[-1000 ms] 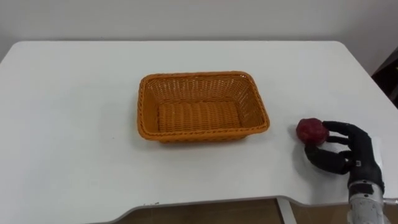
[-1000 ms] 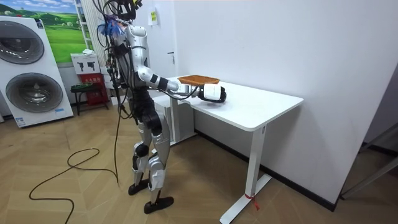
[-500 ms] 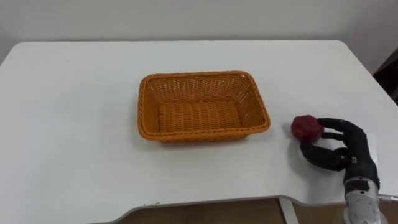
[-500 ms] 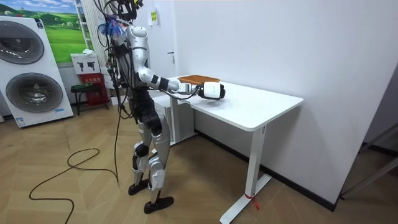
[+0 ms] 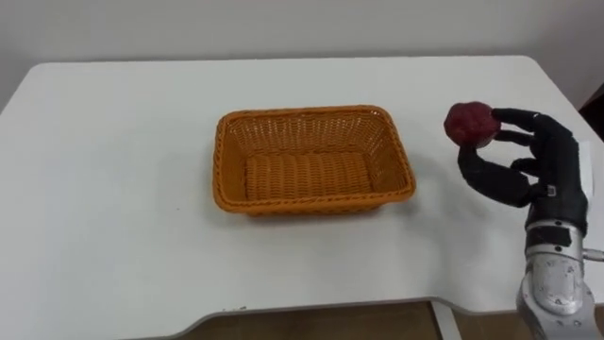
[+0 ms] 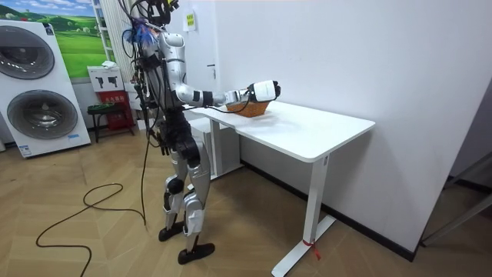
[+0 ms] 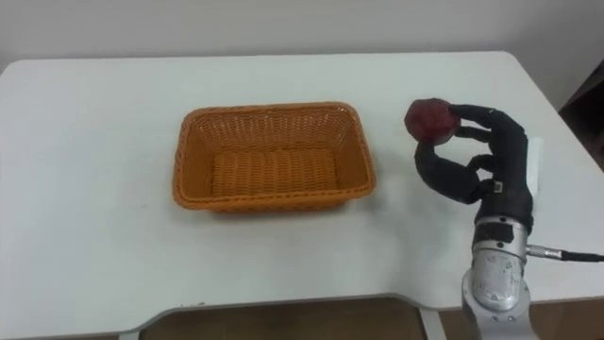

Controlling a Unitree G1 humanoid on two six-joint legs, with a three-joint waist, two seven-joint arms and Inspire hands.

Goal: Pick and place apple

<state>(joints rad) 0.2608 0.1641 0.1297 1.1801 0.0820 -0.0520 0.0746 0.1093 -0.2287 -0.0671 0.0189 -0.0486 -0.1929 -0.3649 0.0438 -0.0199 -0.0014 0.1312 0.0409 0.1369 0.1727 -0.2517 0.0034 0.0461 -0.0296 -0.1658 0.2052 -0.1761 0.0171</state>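
A dark red apple (image 5: 471,123) (image 7: 429,119) is pinched between the fingers and thumb of my right hand (image 5: 527,161) (image 7: 483,156), held up above the white table (image 5: 113,189) to the right of the basket. The orange wicker basket (image 5: 312,159) (image 7: 272,155) sits empty in the middle of the table. In the room view I stand at the table's end with my right hand (image 6: 263,91) raised beside the basket (image 6: 250,108).
The table's front edge (image 5: 311,307) runs close below the basket. Washing machines (image 6: 38,85) stand behind me on the room view's left, and a wall runs behind the table.
My right hand has lifted the apple off the table and carried it up and slightly toward the basket. The camera view has shifted a little.
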